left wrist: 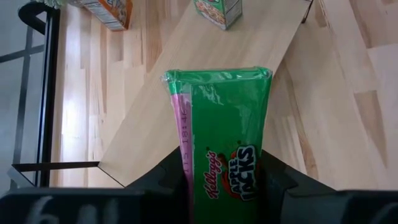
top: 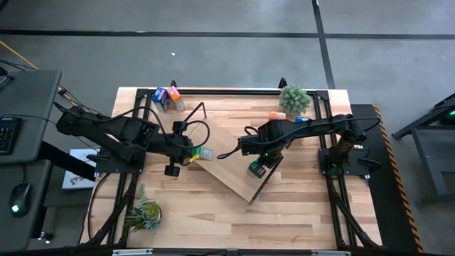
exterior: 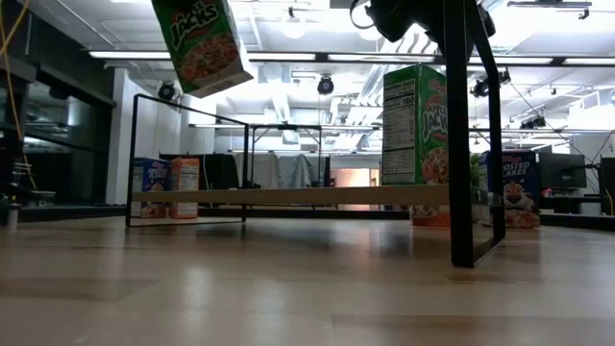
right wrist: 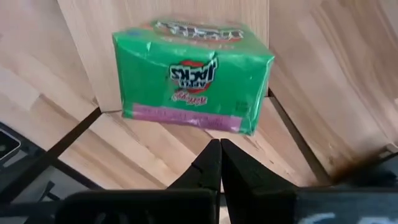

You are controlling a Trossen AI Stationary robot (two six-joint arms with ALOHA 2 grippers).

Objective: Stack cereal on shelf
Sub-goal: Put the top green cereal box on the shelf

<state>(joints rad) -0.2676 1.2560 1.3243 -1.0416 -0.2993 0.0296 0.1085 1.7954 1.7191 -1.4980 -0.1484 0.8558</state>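
The shelf (top: 238,167) is a light-wood board lying slantwise in the middle of the table, raised on black wire frame ends (exterior: 469,144). A green cereal box (exterior: 415,120) stands upright on the board near its right end. My right gripper (right wrist: 219,149) is shut and points down just above that box (right wrist: 193,74), with a gap showing in the low view. My left gripper (top: 197,153) is shut on a second green cereal box (left wrist: 217,124) above the board's left end. In the low view that box (exterior: 202,43) hangs high and tilted. My left gripper pinches the green box between its two fingers (left wrist: 277,180), on two opposite faces at the end nearest the wrist (left wrist: 217,177). The fingers slant down from the table's left side and lie along the box. The box is lifted clear of board and table, tilted.
A blue and an orange box (top: 168,98) stand at the far left of the table. Another blue and orange pair (top: 283,115) sits beside a green plant (top: 293,98) at the far right. A second plant (top: 144,213) is at the near left. Black frame rails (top: 328,153) line both sides.
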